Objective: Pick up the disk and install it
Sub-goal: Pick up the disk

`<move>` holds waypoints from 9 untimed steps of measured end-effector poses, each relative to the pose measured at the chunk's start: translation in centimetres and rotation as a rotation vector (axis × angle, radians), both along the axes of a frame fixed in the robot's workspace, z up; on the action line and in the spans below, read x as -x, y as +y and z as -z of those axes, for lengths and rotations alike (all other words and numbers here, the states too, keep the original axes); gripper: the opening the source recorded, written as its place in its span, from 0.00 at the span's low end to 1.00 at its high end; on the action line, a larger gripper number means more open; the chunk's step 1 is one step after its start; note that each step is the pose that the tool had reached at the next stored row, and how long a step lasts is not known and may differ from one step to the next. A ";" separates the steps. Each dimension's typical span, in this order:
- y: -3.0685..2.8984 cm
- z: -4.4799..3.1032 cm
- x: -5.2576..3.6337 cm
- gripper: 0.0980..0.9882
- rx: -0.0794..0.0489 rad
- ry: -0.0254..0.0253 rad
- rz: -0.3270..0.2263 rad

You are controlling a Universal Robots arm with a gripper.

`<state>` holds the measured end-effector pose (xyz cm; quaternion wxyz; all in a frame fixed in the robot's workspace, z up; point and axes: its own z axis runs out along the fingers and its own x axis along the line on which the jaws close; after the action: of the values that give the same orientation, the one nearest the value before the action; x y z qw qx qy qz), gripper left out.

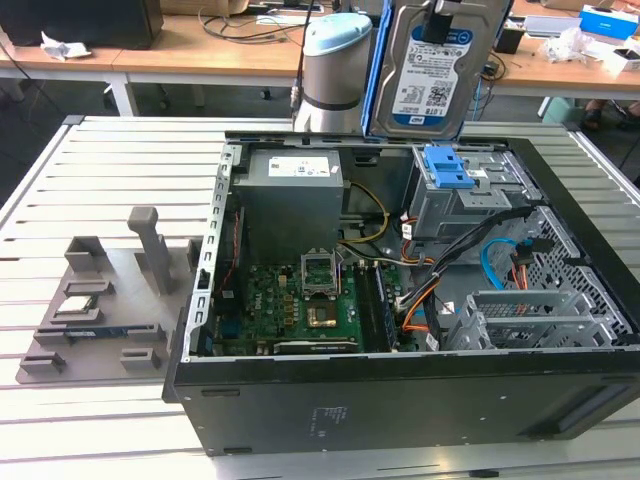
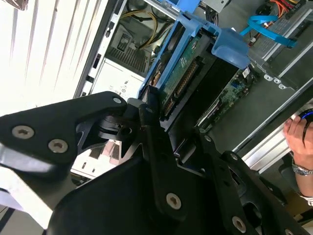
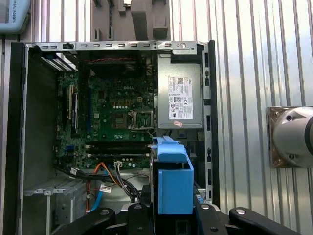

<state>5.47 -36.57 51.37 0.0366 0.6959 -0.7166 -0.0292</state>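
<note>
The disk [image 1: 433, 70], a silver drive with a white-and-blue label and blue side rails, hangs upright above the back of the open computer case [image 1: 400, 400]. My gripper [image 1: 441, 20] is shut on its upper end. Both wrist views show the black fingers [image 2: 148, 108] clamped on the disk's [image 2: 188, 81] sides, with the circuit-board face showing in the second wrist view. In the first wrist view the disk's blue rail end [image 3: 171, 183] sits between the gripper's [image 3: 168, 211] fingers, over the case interior. The drive cage [image 1: 465, 200] with a bare blue clip [image 1: 447, 168] stands directly beneath the disk.
Inside the case are a grey power supply box [image 1: 290, 190], the green motherboard [image 1: 300, 300], and orange and blue cables [image 1: 495, 262]. A grey parts fixture [image 1: 100, 295] lies at the exterior view's left. A person's hand [image 2: 298, 134] with a watch appears beside the case.
</note>
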 end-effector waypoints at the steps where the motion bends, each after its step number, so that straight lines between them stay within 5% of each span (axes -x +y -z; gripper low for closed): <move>1: -0.10 0.00 0.00 0.30 0.000 0.0000 0.000; 9: -1.32 0.04 0.00 0.30 0.000 0.0000 0.000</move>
<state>5.47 -37.89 51.33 0.0367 0.6959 -0.7167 -0.0290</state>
